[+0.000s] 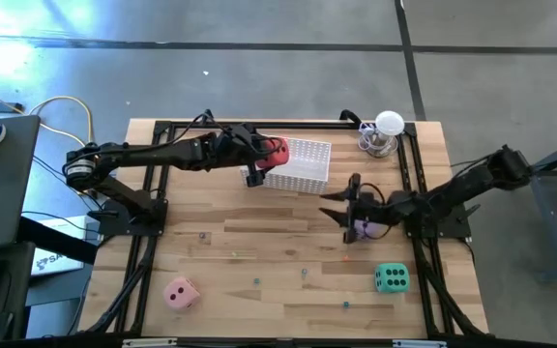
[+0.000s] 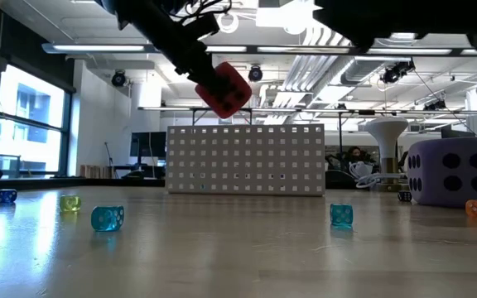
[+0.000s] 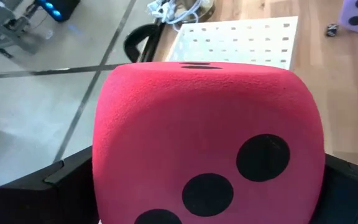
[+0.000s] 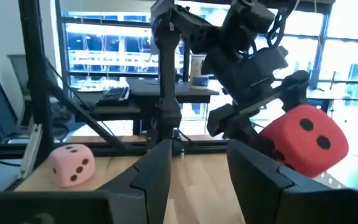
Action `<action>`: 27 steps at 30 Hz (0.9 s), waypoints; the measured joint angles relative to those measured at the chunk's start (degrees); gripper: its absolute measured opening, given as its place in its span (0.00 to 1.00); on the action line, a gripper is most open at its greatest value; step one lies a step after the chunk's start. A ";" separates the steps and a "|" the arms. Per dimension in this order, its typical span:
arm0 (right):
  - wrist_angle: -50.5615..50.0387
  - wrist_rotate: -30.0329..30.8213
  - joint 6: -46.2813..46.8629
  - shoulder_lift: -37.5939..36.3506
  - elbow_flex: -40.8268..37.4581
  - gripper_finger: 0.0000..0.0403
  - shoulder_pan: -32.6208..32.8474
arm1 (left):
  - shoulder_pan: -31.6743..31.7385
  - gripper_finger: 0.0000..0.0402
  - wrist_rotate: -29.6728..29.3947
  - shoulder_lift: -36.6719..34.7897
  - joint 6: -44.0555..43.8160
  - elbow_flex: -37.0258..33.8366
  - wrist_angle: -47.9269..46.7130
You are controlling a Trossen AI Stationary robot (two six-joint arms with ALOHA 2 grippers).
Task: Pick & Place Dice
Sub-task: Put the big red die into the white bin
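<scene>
Between the fingers, left arm: the left gripper [image 1: 264, 155] is spread wide and clamped on the red die [image 1: 277, 150], one finger on each side of it.
Red die, position: up in the air, clear of the table [image 1: 259, 242], right at the near end wall of the white basket [image 1: 301, 162].
Red die, facing: tilted on a corner in the low view; a cube, so no long axis. A two-pip face shows toward the right wrist camera, and at least three pips show on the face looking back past the left fingers.
Left arm, pose: stretched out level from its base across the back of the table, wrist over the basket's end.
Right gripper [image 1: 353, 208]: high over the middle of the table, fingers [image 4: 157, 171] partly apart with bare wood between them, gripping nothing.
Purple die [image 1: 364, 229]: on the table well below the right fingers; they do not touch.
Green die [image 1: 391, 278]: on the table, well apart, near the front edge.
Pink die [image 1: 181, 292]: far front corner on the left arm's side, well apart from both grippers.
Open room: bare wood beyond the right fingers, dotted only with a few tiny dice [image 2: 107, 218].
Edges: black frame rails [image 1: 153, 208] run along both sides.
</scene>
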 joint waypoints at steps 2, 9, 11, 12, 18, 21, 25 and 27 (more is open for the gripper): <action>0.22 -2.43 -0.38 2.47 2.28 0.37 -2.85 | 0.00 1.00 1.98 0.00 0.00 0.00 -0.23; -1.01 -3.23 -6.06 13.38 12.74 0.37 -7.59 | 0.62 1.00 4.32 0.00 2.86 0.00 0.61; -2.11 -2.09 -7.55 15.69 16.04 0.37 -8.76 | 1.16 1.00 4.31 0.00 2.73 0.00 0.74; -2.46 -1.33 -8.45 16.98 17.68 0.37 -9.33 | 1.47 1.00 4.24 0.00 2.07 0.01 0.72; -7.24 0.22 -10.31 23.64 26.61 0.37 -13.28 | 2.80 1.00 4.22 0.00 -0.09 0.00 0.75; -7.67 5.16 -11.26 26.88 29.79 0.37 -14.88 | 3.05 1.00 5.56 0.00 -0.13 0.00 0.64; -9.21 6.82 -13.80 29.60 33.55 0.37 -16.70 | 3.26 1.00 7.14 0.00 -0.02 0.00 0.66; -11.25 8.20 -13.85 30.63 35.16 0.37 -17.39 | 3.26 1.00 7.79 0.00 -0.02 0.00 0.58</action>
